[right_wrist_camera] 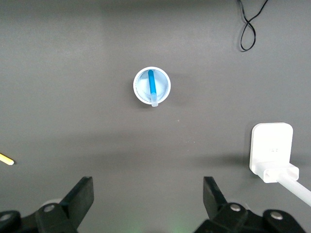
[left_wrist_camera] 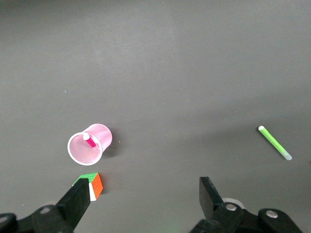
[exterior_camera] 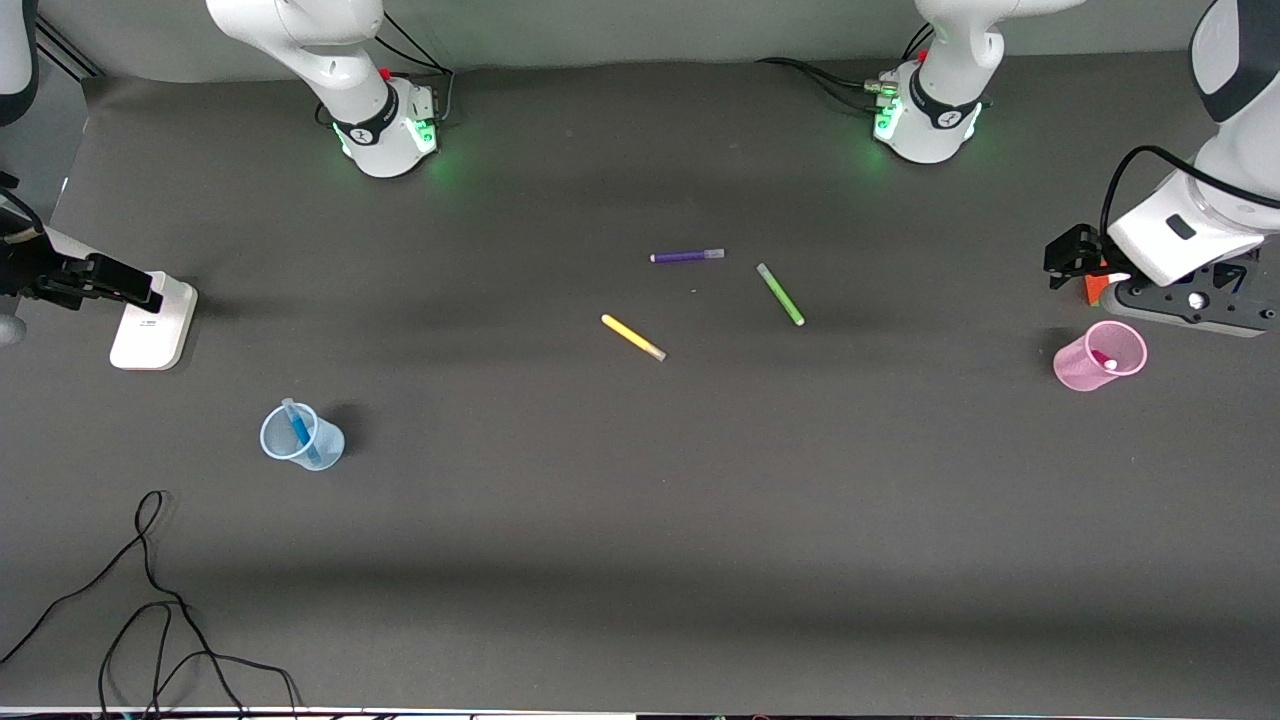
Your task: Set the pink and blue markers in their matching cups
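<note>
left hand (left_wrist_camera: 141, 204) spread open, empty, above tabletop (exterior_camera: 640, 520) just beside pink cup (exterior_camera: 1085, 362) holding pink marker (exterior_camera: 1104, 360) | right hand (right_wrist_camera: 148, 204) spread open, empty, near blue cup (exterior_camera: 300, 436) holding blue marker (exterior_camera: 300, 430)

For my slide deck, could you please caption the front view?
Blue marker in blue cup, pink marker in pink cup; three spare markers lie mid-table.

Open table mid-span around purple pen (exterior_camera: 687, 256), green pen (exterior_camera: 780, 294), yellow pen (exterior_camera: 633, 337).
</note>
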Controlling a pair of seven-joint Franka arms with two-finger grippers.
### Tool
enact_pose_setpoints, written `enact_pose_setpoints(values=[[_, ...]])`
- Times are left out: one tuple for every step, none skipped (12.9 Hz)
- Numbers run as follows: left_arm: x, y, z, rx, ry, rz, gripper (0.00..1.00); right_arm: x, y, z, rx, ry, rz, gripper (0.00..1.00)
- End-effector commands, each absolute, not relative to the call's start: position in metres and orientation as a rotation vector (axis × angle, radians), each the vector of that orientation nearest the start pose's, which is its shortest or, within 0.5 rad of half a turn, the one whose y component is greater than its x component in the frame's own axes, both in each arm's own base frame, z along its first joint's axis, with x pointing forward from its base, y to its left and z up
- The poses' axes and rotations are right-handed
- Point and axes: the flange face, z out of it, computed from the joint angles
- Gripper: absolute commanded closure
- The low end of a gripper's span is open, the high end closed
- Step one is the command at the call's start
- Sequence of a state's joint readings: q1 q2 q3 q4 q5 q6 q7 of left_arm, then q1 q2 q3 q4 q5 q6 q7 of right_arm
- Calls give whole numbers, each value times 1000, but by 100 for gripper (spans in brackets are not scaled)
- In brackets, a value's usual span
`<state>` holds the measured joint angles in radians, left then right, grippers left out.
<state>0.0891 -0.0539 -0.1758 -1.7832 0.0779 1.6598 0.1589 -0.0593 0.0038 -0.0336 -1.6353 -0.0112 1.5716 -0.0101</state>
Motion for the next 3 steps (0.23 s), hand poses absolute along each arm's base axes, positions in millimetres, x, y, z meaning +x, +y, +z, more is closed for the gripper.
enact_pose_setpoints(values=[[535, -39, 565, -3038, 394, 133, 0, 547, -52, 597, -3155, 152, 106, 0], [536, -39, 564, -3038, 395, 136, 0, 547, -52, 597, -3155, 152, 106, 0], [535, -39, 565, -3038, 394, 133, 0, 547, -52, 597, -3155, 152, 106, 0]])
